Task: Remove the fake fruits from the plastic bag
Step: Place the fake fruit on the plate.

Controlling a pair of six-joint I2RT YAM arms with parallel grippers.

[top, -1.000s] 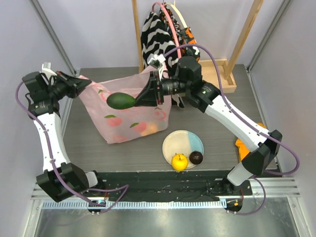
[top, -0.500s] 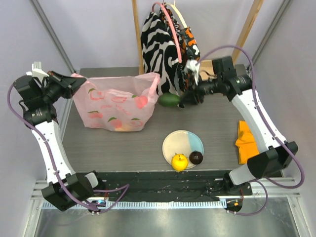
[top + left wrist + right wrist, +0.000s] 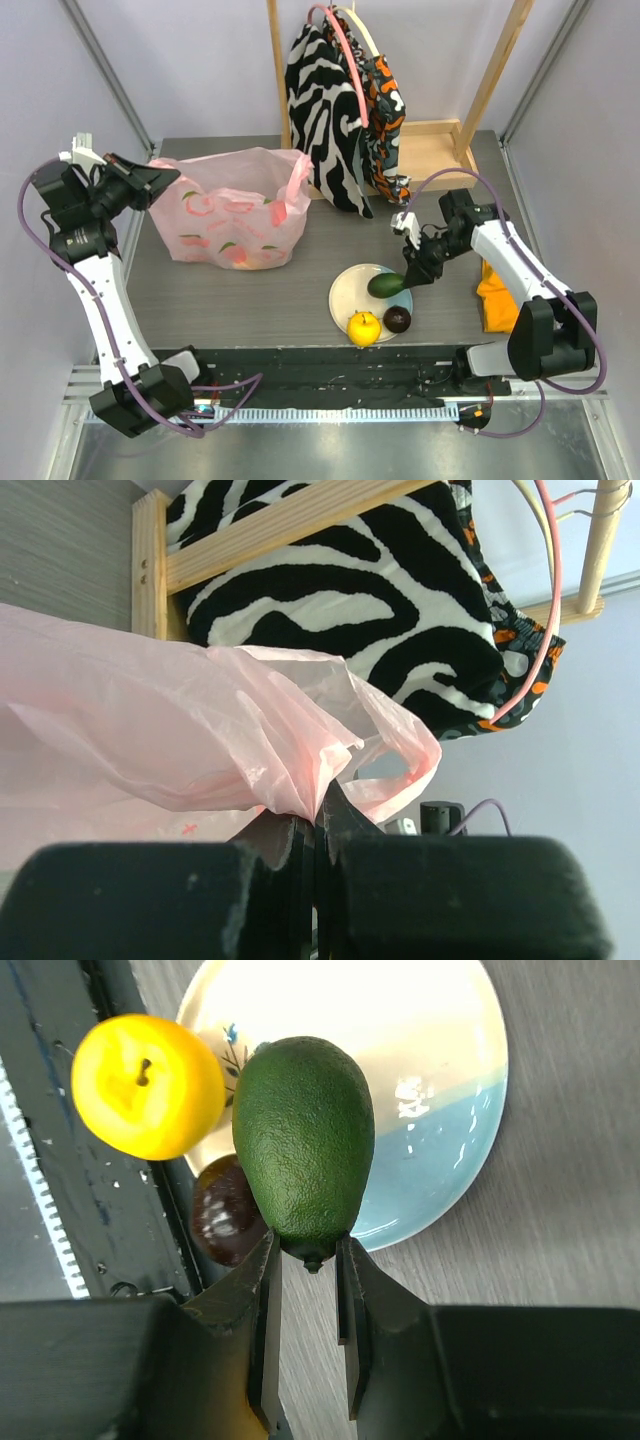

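The pink plastic bag (image 3: 240,215) lies at the back left of the table, with fruits printed on it. My left gripper (image 3: 160,180) is shut on the bag's left edge; the left wrist view shows pink film (image 3: 200,730) pinched between the fingertips. My right gripper (image 3: 405,277) is shut on the narrow end of the green avocado (image 3: 385,285), held over the cream-and-blue plate (image 3: 355,285). In the right wrist view the avocado (image 3: 305,1150) is above the plate (image 3: 440,1080). The yellow-orange fruit (image 3: 364,327) and the dark maroon fruit (image 3: 398,319) rest on the plate's near rim.
A zebra-striped cloth bag (image 3: 320,110) hangs on a wooden rack (image 3: 440,140) at the back. A folded orange cloth (image 3: 493,290) lies at the right edge under my right arm. The black base rail runs along the near edge.
My right gripper has carried the avocado out of the bag, rightwards and then forward down to the plate. The bag has sagged lower and shifted left, while my left gripper has hardly moved.
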